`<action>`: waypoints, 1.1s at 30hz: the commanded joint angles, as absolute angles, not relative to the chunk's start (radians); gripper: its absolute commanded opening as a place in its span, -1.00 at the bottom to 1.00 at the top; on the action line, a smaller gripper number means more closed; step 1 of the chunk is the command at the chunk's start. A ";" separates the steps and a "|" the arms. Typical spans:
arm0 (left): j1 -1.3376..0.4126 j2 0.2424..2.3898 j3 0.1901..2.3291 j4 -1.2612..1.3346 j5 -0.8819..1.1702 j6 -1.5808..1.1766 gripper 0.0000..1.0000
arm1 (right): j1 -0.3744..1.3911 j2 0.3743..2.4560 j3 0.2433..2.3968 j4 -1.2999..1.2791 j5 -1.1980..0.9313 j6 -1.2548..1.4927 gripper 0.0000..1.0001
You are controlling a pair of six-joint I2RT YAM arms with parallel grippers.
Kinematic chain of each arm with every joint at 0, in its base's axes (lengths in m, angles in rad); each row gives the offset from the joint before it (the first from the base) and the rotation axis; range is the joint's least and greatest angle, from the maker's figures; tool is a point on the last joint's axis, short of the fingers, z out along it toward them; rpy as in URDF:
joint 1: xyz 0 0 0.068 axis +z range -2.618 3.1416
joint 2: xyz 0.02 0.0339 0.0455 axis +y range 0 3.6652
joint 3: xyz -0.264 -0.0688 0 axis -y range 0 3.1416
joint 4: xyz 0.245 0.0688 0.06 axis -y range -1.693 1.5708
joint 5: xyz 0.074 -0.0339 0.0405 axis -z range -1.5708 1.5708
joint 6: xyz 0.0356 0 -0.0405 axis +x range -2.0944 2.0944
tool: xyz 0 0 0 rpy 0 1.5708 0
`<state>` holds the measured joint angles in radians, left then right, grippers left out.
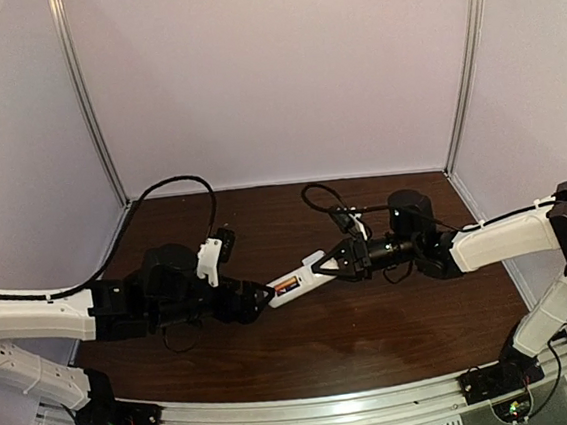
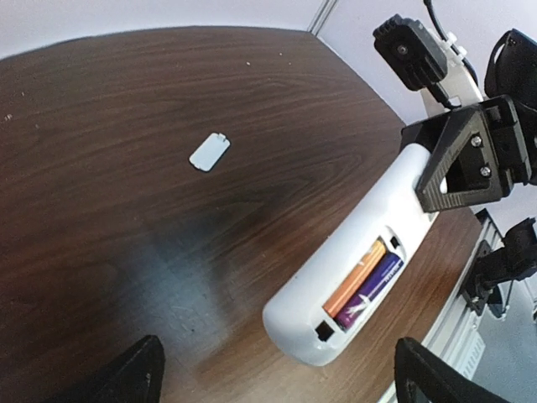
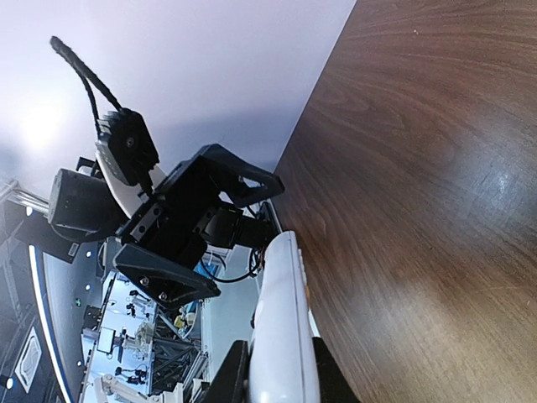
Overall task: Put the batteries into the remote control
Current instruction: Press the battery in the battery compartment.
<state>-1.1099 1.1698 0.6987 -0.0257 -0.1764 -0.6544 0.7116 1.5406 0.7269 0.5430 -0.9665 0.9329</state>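
**Top view**
- The remote control (image 1: pixel 295 284) is white and sits mid-scene between the two arms. It looks to be held off the table (image 1: pixel 395 327).
- The right gripper (image 1: pixel 321 266) is clamped on the remote's right end.
- The left gripper (image 1: pixel 262 300) is just beside the remote's left end, with nothing in it.

**Left wrist view**
- The left gripper's own fingers (image 2: pixel 134 374) are spread wide at the near edge, well clear of the remote on either side.
- The remote lies back-up with its bay (image 2: pixel 325 330) uncovered.
- The batteries (image 2: pixel 362 281) lie side by side in the bay, one showing orange and the other purple. I cannot tell whether they are fully seated.
- The cover piece (image 2: pixel 209 152) is small and pale. It lies flat on the table to the far left, well apart from the remote.

**Right wrist view**
- The right gripper's own fingers (image 3: pixel 233 374) are narrow and pinch the remote across its width at one end only.
- The left gripper is beyond the remote's far end, jaws apart.

**Hazards, as I judge them**
- Nothing holds the batteries in. If the right wrist tilts or rolls, they could spill onto the table.
- The remote is held by one end only. A push from the left gripper could pivot it or make it slip in the pinch.
- The cover is thin and lies flat, so it could skid away when a pick is tried.
- If a battery sits proud, the cover may not close.
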 commanded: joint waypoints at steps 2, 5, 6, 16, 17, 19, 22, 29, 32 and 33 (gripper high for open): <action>-1.105 1.210 0.708 0.107 -0.132 -0.913 0.95 | 0.710 1.513 0.730 0.635 -0.880 0.993 -1.00; -1.106 1.248 0.695 0.187 -0.098 -0.981 0.95 | 0.714 1.514 0.732 0.649 -0.873 1.010 -1.00; -1.105 1.257 0.689 0.209 -0.090 -1.001 0.95 | 0.715 1.514 0.732 0.651 -0.873 1.014 -1.00; -1.102 1.302 0.721 0.215 -0.117 -1.066 0.94 | 0.725 1.494 0.727 0.641 -0.862 1.014 -1.00; -1.103 1.312 0.730 0.206 -0.117 -1.066 0.94 | 0.727 1.493 0.728 0.638 -0.859 1.012 -1.00; -1.099 1.327 0.746 0.190 -0.115 -1.063 0.91 | 0.730 1.493 0.731 0.634 -0.858 1.009 -1.00; -1.093 1.338 0.752 0.197 -0.112 -1.062 0.89 | 0.732 1.491 0.741 0.602 -0.854 0.989 -1.00; -1.083 1.356 0.770 0.205 -0.103 -1.056 0.84 | 0.739 1.490 0.756 0.573 -0.855 0.971 -1.00; -1.082 1.371 0.783 0.199 -0.099 -1.050 0.82 | 0.741 1.490 0.760 0.566 -0.854 0.967 -1.00; -1.081 1.375 0.789 0.199 -0.093 -1.047 0.82 | 0.741 1.491 0.762 0.564 -0.854 0.966 -1.00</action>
<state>-1.0878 1.3529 0.7483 0.1650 -0.1081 -1.0565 0.7341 1.5185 0.7296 0.5640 -0.8658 0.9901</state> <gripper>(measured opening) 0.913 0.203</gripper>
